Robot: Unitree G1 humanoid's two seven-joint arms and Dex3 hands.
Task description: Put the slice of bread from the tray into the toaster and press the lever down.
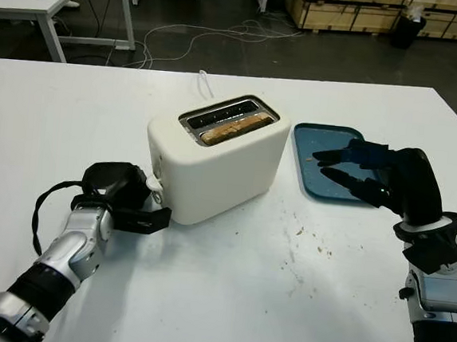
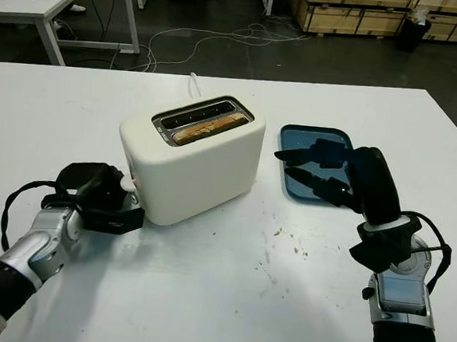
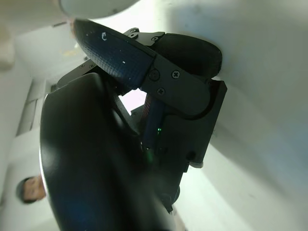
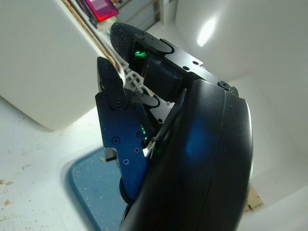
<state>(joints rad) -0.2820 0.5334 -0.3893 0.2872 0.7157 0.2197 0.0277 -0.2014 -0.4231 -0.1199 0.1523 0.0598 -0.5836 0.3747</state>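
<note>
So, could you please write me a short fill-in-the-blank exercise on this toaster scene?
1. The slice of bread sits in a slot of the ____.
2. The blue tray holds no ____.
3. The right robot hand hovers open over the ____.
4. The left robot hand is at the toaster's ____.

Missing words: toaster; bread; tray; lever
</note>
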